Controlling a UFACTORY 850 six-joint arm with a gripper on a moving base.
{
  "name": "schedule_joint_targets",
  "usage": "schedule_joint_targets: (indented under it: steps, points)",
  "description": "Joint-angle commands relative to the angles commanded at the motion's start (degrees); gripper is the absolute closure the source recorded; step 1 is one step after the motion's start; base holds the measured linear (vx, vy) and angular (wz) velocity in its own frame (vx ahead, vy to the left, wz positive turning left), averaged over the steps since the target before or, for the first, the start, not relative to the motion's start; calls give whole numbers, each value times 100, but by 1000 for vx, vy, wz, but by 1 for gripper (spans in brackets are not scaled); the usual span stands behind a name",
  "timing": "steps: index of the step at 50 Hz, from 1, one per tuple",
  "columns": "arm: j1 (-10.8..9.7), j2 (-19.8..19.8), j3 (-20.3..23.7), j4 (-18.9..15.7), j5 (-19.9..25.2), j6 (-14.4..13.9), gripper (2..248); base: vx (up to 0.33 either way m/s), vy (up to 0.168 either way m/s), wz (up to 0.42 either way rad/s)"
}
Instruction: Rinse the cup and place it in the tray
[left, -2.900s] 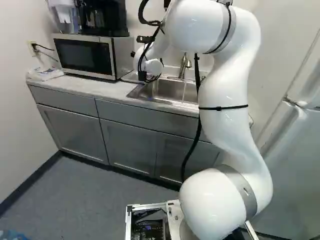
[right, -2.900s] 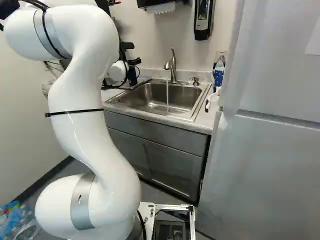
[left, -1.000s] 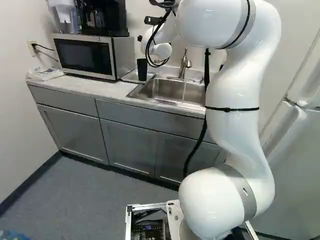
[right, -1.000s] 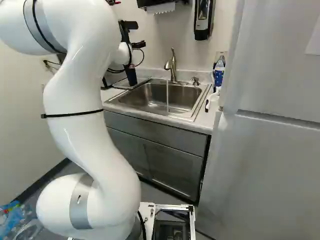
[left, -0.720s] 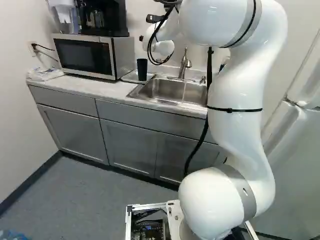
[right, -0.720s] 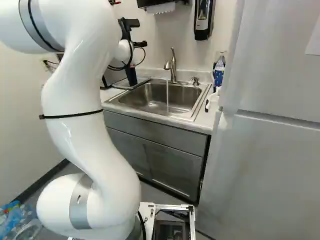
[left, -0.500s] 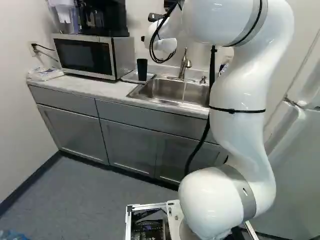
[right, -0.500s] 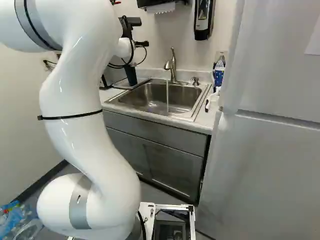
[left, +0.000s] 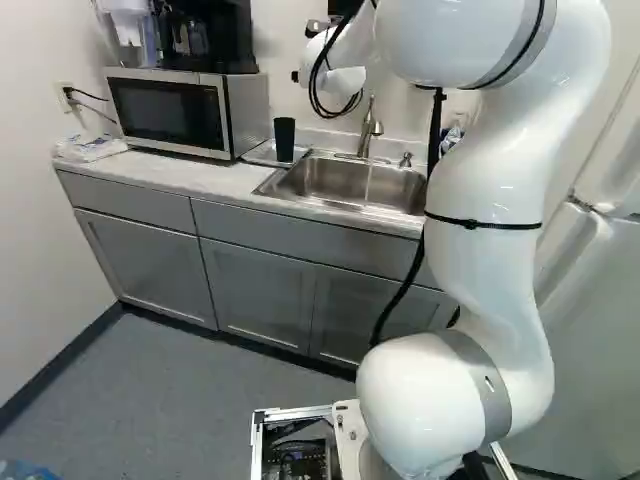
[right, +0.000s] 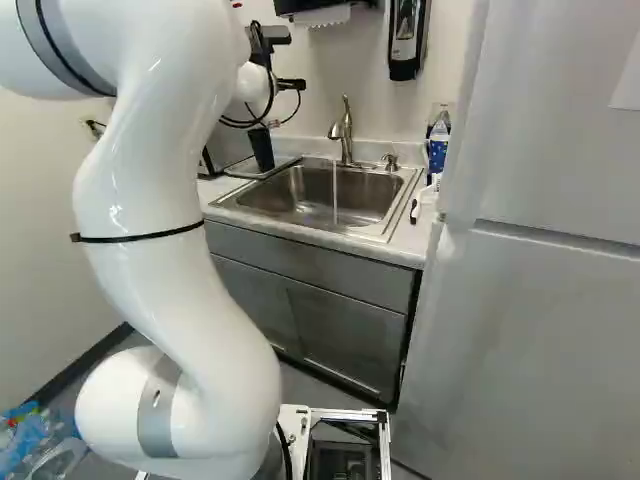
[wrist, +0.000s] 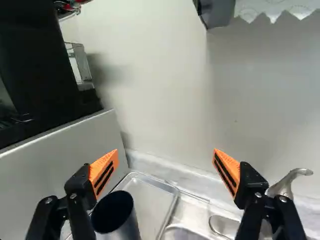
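The arm (left: 495, 185) has lifted and drawn back from the tray (left: 262, 153). A few seconds ago its wrist end hung low over that spot and hid the cup (left: 284, 138) in the left base view; now the cup shows clear of it, dark and upright in the tray, between the microwave (left: 170, 112) and the sink (left: 345, 185). Over the last second the cup has not shifted against the tray, while the wrist has risen further and swung towards the tap (right: 346, 130). The base has not moved.

In the wrist view the pincer (wrist: 166, 159) stands wide apart with nothing between its orange pads (wrist: 104, 172). The cup's open mouth faces up, near one of the fingers but not held.

For the task, this suggests that the placing is done and the release was clean. Whether the cup was rinsed cannot be told from here. The water (right: 335, 190) still runs into the sink, so shutting the tap might be a sensible extra, though the task does not ask for it. What remains is probably just to back off from the worktop (left: 175, 172), keeping the lower finger from catching the cup's rim and tipping it.
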Motion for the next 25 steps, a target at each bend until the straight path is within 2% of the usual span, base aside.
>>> schedule_joint_targets:
  steps: [14, 25]
  points:
    - [-157, 59, 10, -55, -269, 0, 3, 0, 0, 0]
    - [-292, 78, 32, -55, -293, 0, 3, 0, 0, 0]
